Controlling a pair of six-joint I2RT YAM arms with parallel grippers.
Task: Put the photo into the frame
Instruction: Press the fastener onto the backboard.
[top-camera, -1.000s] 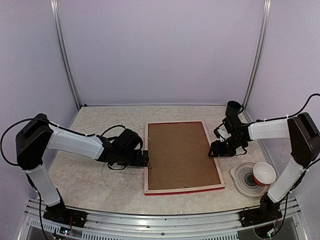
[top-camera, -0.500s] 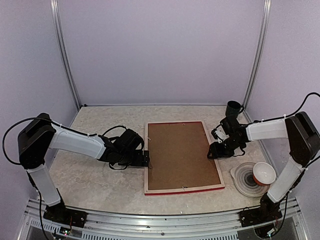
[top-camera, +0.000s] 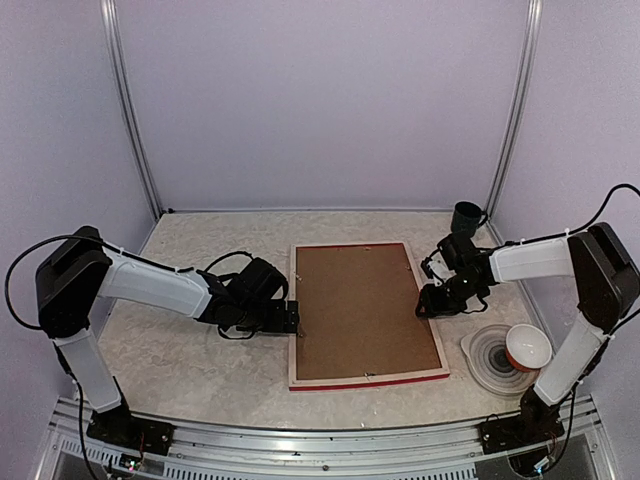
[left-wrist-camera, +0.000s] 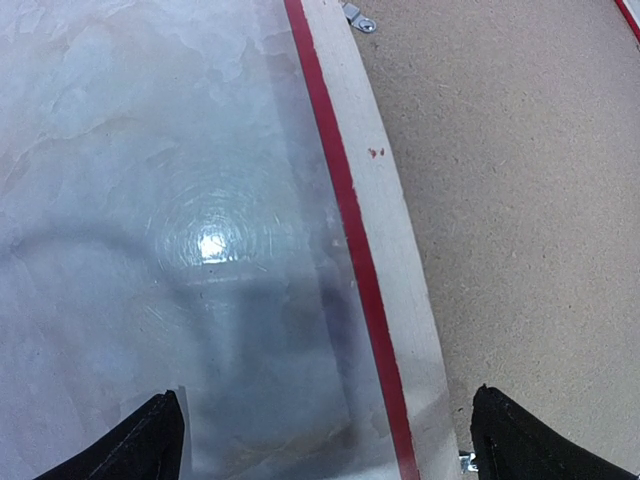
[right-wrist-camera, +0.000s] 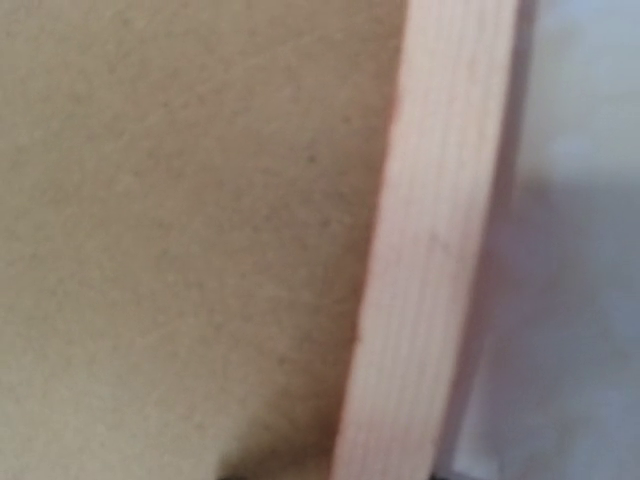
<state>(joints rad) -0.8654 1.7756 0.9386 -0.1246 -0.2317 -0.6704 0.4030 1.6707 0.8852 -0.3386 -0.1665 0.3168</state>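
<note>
The frame (top-camera: 293, 345) lies face down mid-table, pale wood back up, red outer edge showing. A plain brown backing board (top-camera: 360, 310) fills it. The photo is hidden. My left gripper (top-camera: 291, 318) is open at the frame's left rail. In the left wrist view its fingertips (left-wrist-camera: 145, 445) straddle the red edge and the pale rail (left-wrist-camera: 385, 230), holding nothing. My right gripper (top-camera: 424, 306) is low at the frame's right rail. Its wrist view is a blurred close-up of the board (right-wrist-camera: 190, 220) and the rail (right-wrist-camera: 440, 240). Only a dark tip at the bottom middle shows, but the gripper is partly open.
A dark green mug (top-camera: 466, 214) stands at the back right. A stack of grey plates (top-camera: 492, 360) with an orange-and-white bowl (top-camera: 527, 347) sits right of the frame's near corner. Small metal tabs (left-wrist-camera: 360, 18) line the frame's inner edge. Walls enclose the table.
The right arm has shifted slightly, leaving the mug fully visible. Both grippers stay at the frame's side rails; the frame has not moved.
</note>
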